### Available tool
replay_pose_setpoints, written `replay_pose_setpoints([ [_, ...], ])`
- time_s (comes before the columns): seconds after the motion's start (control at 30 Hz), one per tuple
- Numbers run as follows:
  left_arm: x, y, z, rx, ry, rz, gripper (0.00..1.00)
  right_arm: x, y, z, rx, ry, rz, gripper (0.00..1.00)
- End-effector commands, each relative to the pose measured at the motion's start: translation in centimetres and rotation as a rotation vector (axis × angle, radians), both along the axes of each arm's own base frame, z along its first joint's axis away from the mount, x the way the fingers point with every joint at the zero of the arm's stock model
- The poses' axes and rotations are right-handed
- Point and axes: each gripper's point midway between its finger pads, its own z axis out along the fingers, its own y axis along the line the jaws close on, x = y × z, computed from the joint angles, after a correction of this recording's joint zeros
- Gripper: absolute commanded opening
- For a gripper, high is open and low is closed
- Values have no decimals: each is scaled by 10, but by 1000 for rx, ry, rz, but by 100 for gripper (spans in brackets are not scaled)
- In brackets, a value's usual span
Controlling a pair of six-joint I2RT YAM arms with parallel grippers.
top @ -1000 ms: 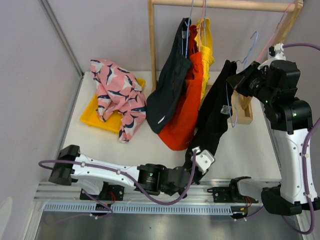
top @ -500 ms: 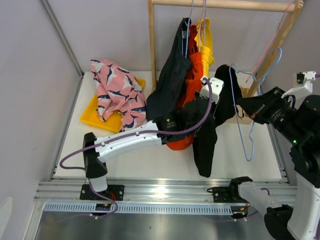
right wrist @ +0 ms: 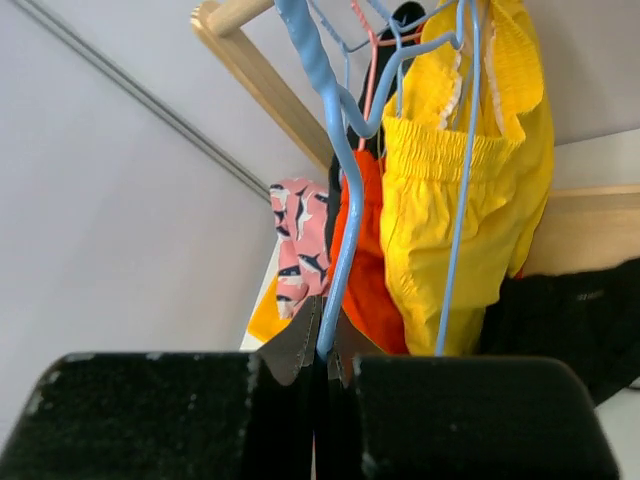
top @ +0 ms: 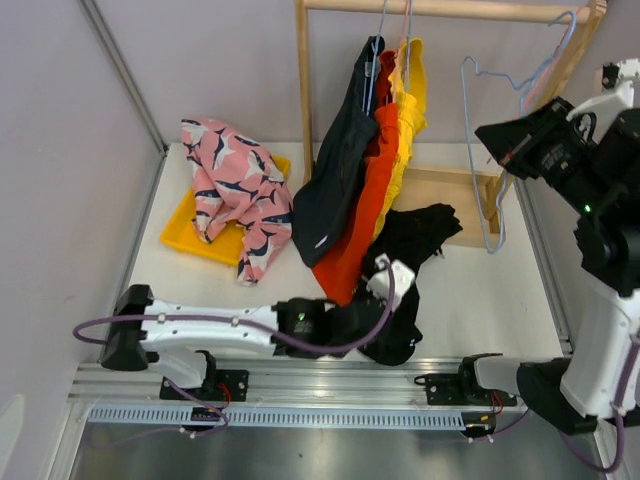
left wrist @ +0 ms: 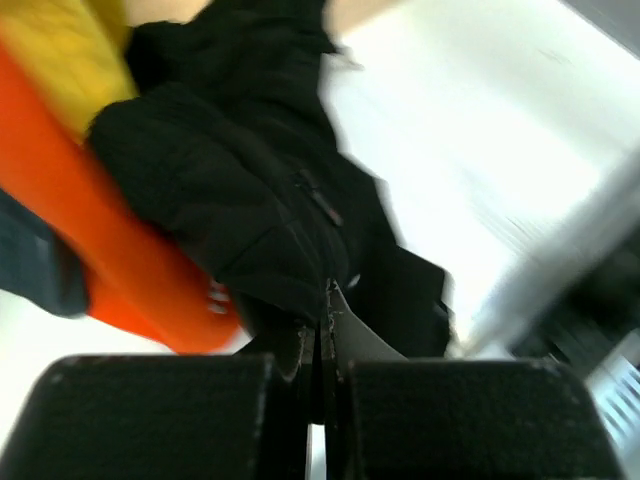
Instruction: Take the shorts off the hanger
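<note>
1. Top external view gives you one container: the yellow tray (top: 180,236) at the back left of the worktop (top: 490,300). The pink shorts (top: 235,195) lie heaped in it, and one leg spills over its near edge onto the worktop.
2. You can see that the pink shorts are rumpled and carry a dark-and-white shark print.
3. Your black shorts (top: 412,245) are off any hanger. They hang crumpled above the worktop, just in front of the pairs that hang.
4. Your left gripper (left wrist: 322,320) holds them up. In the left wrist view its jaws are pressed together, pinching a fold of the black cloth.
5. Three pairs hang from the wooden rail (top: 450,10), overlapping: the dark slate grey shorts (top: 335,175) on the left, the orange-red shorts (top: 365,215) in the middle, the yellow shorts (top: 412,90) on the right.
6. Your right gripper (right wrist: 325,345) is raised near the rail's right end. Its jaws nip the wire of a bare blue hanger (right wrist: 343,250). You cannot tell whether its hook sits on the rail.
</note>
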Motion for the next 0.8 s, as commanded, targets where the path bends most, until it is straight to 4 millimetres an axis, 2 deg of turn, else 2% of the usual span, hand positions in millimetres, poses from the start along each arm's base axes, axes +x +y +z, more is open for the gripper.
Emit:
replay_pose_setpoints([
  [0.0, -58, 13, 63, -185, -18, -44, 0, 50, -4, 3, -10, -32, -16, 0],
  [0.03, -67, 17, 66, -201, -7, -49, 0, 71, -2, 0, -3, -26, -3, 0],
  [0.1, -89, 32, 74, -221, 1, -86, 0, 93, -12, 0, 4, -30, -30, 0],
  [0.17, -100, 44, 78, -229, 4, -104, 0, 122, -19, 2, 13, -38, -52, 0],
  [0.23, -111, 58, 78, -233, -11, -121, 0, 140, -24, 7, 13, -61, -68, 0],
  [0.27, -114, 63, 76, -229, -14, -123, 0, 156, -34, 8, 17, -66, -94, 0],
  [0.3, -118, 68, 72, -214, -15, -129, 0, 164, -41, 10, 25, -72, -107, 0],
  [0.43, -114, 83, 73, -228, -3, -94, 0, 196, -47, 14, 57, -104, -115, 0],
  [0.5, -117, 88, 75, -226, -9, -98, 0, 213, -49, 4, 67, -89, -123, 0],
  [0.57, -116, 93, 86, -251, -10, -85, 0, 225, -52, 0, 73, -90, -128, 0],
  [0.63, -112, 99, 92, -243, -16, -69, 0, 242, -51, -16, 74, -63, -118, 0],
  [0.7, -106, 104, 108, -260, -31, -43, 0, 250, -49, -28, 72, -33, -105, 0],
  [0.77, -94, 115, 114, -223, -89, 9, 0, 255, -45, -49, 70, 19, -81, 0],
])
